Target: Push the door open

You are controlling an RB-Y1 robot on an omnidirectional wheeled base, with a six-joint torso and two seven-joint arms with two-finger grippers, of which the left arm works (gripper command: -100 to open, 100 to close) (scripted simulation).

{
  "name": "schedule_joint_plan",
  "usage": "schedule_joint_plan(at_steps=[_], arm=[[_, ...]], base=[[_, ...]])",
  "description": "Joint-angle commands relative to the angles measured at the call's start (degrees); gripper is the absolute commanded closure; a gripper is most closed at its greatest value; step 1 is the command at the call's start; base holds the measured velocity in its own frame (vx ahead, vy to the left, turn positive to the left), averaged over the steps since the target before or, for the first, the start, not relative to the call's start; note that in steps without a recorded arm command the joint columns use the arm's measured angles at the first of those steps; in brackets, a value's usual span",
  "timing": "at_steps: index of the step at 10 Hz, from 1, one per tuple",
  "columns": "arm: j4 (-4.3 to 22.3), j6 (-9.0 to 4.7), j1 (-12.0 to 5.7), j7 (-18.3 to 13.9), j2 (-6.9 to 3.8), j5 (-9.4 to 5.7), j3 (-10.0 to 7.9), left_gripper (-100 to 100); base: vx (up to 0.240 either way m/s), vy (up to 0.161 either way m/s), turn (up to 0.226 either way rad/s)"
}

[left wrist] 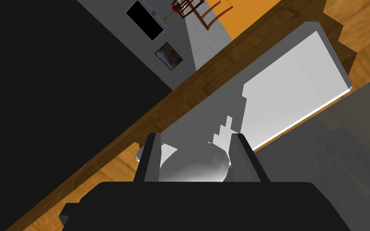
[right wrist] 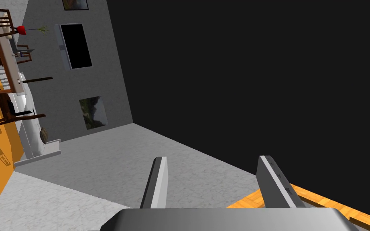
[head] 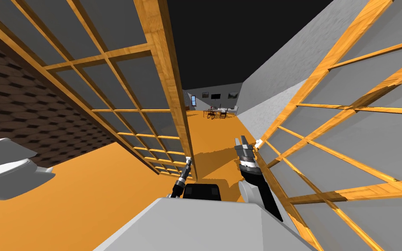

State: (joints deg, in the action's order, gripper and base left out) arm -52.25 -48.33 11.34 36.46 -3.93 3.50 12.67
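Wooden glazed door [head: 166,78], left pincer [left wrist: 196,138] clamped on its white knob [left wrist: 192,165] — right pincer [right wrist: 214,159] spread apart

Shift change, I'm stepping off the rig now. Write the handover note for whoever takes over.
Left gripper: shut on the white handle at the edge of the left door leaf.
Right gripper: open, holding nothing, raised beside the right door leaf.
Done: handle gripped; a gap between the two leaves shows the orange hallway floor.
Left to do: probably push the left door leaf wider.
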Motion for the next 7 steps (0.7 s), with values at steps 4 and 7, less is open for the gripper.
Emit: schedule_joint_plan(at_steps=[4, 7], arm=[[-0.94, -0.41, -0.33, -2.49, -1.00, -1.51, -1.72, 100], [-0.53, -0.41, -0.33, -2.49, -1.00, -1.51, -1.72, 100]], base=[[0.018, -0.007, 0.000], [-0.002, -0.001, -0.004]])
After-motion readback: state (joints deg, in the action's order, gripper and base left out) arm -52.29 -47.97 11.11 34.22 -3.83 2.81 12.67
